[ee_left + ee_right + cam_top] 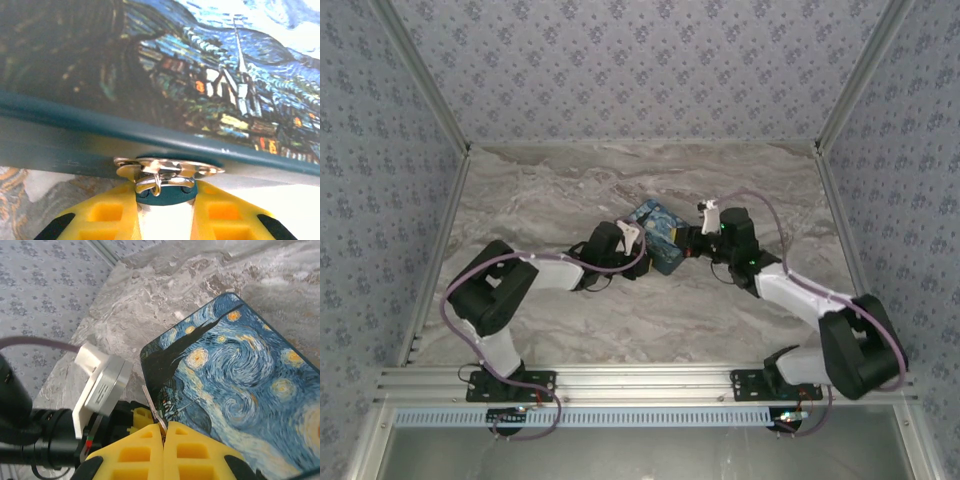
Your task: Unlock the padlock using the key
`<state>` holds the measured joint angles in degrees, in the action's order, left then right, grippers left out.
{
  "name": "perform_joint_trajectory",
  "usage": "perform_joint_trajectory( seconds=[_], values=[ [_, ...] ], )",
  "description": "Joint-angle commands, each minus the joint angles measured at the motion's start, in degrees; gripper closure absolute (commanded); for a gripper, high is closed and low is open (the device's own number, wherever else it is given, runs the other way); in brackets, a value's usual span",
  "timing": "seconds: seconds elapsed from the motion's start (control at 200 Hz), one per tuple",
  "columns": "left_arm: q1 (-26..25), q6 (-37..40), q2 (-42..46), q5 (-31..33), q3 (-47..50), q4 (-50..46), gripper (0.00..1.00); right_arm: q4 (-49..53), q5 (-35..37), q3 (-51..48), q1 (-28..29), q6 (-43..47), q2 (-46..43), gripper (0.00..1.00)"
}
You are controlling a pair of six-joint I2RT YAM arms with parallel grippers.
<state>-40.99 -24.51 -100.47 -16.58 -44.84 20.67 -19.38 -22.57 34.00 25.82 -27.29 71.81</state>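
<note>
The padlock (167, 199) has a teal body and a silver shackle, and it hangs through a silver hasp (170, 167) on the front edge of a box printed with a starry night painting (200, 65). My left gripper (166, 194) has its yellow fingers pressed against both sides of the padlock body. In the top view the left gripper (638, 240) is at the box's left side and the right gripper (688, 243) at its right. My right gripper (164, 429) is shut on the key (151, 402), whose thin silver blade points up and left along the box's (235, 370) edge.
The box (658, 232) lies in the middle of the marble table (570, 180). Patterned walls stand on three sides. The left arm's wrist camera (102, 385) is close to the key's left. Bare table extends behind and to both sides of the box.
</note>
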Motion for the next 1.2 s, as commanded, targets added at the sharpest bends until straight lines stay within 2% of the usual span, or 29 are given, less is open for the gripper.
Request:
perform_joint_trajectory(
  seconds=[0.0, 0.15, 0.28, 0.45, 0.645, 0.909, 1.194],
  values=[
    [-0.88, -7.21, 3.01, -2.38, -0.90, -2.66, 0.84, 1.47, 2.14, -5.27, 1.28, 4.88, -5.50, 1.00],
    [-1.69, -13.03, 4.63, -2.80, -0.56, -3.17, 0.85, 1.21, 4.72, -14.00, 3.29, 5.68, -14.80, 1.00],
    [-2.28, -18.09, 6.08, -2.40, -0.75, -3.40, 0.82, 0.54, 7.19, -19.59, 6.02, 6.59, -21.30, 1.00],
    [-3.99, -22.63, 7.71, -0.99, -1.52, -4.28, 0.82, -2.07, 12.77, -24.00, 11.23, 8.59, -24.84, 1.00],
    [-5.37, -28.17, 7.65, -0.54, -1.19, -0.77, 0.84, -6.01, 16.54, -26.17, 14.75, 11.14, -23.62, 1.00],
    [-5.70, -31.50, 7.74, -0.20, -0.99, 1.73, 0.84, -8.20, 19.80, -26.92, 16.58, 12.79, -20.37, 1.00],
    [-5.94, -34.92, 7.83, -0.30, -0.24, 4.83, 0.85, -15.52, 21.87, -23.89, 18.34, 13.84, -10.06, 1.00]
  ],
)
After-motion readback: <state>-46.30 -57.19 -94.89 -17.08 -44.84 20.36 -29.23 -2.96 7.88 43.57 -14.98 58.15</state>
